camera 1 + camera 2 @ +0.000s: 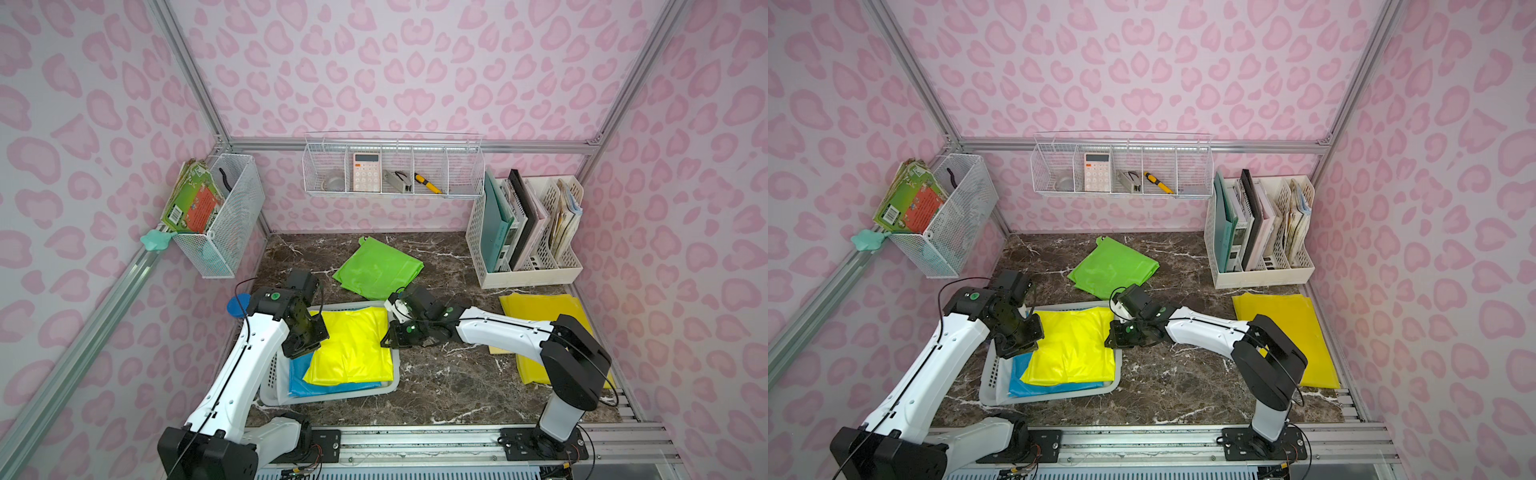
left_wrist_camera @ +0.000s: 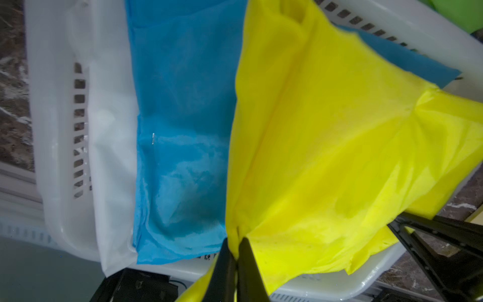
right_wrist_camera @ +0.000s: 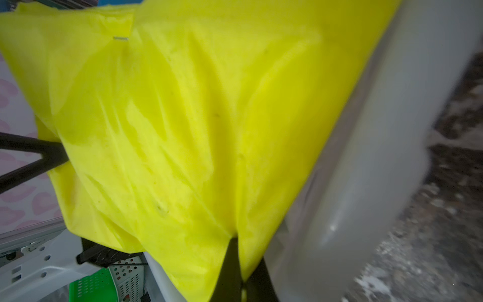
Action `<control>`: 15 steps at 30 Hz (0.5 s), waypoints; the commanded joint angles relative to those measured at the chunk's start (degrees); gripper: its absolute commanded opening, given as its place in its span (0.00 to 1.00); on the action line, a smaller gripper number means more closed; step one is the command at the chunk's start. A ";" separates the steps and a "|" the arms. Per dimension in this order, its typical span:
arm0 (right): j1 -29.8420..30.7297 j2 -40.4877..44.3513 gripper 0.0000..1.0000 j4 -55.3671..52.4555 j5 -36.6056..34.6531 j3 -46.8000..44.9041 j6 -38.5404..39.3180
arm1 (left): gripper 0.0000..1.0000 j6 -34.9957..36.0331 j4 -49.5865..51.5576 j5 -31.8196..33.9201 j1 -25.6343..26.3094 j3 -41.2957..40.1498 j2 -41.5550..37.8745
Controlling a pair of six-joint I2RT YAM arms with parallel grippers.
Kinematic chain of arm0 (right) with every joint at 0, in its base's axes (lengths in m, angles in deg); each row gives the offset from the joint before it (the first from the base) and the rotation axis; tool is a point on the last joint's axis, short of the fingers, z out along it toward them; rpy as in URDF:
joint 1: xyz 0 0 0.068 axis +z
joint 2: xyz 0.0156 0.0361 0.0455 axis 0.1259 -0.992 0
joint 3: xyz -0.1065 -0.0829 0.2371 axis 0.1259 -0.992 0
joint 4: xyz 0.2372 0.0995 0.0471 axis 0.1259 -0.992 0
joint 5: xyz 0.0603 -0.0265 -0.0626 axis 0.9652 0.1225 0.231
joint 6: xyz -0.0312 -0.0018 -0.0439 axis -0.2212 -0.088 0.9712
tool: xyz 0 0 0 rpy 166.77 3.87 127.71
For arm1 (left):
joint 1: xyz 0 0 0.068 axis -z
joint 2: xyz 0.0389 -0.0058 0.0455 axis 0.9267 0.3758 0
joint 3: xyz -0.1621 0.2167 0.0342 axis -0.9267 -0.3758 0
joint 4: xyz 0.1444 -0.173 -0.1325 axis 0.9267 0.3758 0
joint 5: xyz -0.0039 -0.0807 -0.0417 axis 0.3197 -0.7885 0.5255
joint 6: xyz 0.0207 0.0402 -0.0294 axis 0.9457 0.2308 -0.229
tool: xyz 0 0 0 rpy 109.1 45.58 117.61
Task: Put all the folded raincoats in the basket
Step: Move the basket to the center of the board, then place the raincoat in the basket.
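The folded raincoat (image 1: 353, 345) (image 1: 1073, 345) is bright yellow and spreads across the pale plastic basket (image 1: 332, 397) (image 1: 1050, 395), on top of a blue folded raincoat (image 1: 303, 382). My left gripper (image 1: 297, 349) (image 2: 236, 240) is shut on the raincoat's (image 2: 326, 146) left edge, over the basket's left side. My right gripper (image 1: 386, 336) (image 3: 236, 243) is shut on the raincoat's (image 3: 183, 130) right edge, just over the basket's right rim (image 3: 379, 157). A white sheet (image 2: 112, 157) lies under the blue one against the perforated wall (image 2: 78, 130).
A green raincoat (image 1: 378, 268) lies on the marble table behind the basket. A darker yellow raincoat (image 1: 544, 311) lies at the right, partly under my right arm. A white file holder (image 1: 528, 232) stands at back right. Wire baskets (image 1: 224, 216) (image 1: 395, 166) hang on the walls.
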State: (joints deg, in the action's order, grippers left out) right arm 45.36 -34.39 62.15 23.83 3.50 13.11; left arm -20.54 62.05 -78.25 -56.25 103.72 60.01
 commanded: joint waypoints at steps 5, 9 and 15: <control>-10.64 14.32 0.00 -5.30 -2.05 -15.22 5.26 | 0.00 -13.32 -16.32 -6.67 16.55 -4.60 1.36; -16.39 20.56 0.00 -10.06 -1.46 -18.27 9.31 | 0.00 -17.53 -20.96 -5.75 24.21 -3.52 6.54; -14.42 20.90 0.00 -14.35 -1.64 -12.82 10.97 | 0.00 -18.64 -15.18 -0.48 25.32 0.71 5.91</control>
State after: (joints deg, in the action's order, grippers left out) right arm 30.11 -13.15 49.48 22.11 -11.12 22.22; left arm -36.78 44.01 -81.24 -31.11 103.32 67.12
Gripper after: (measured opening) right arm 0.066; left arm 0.075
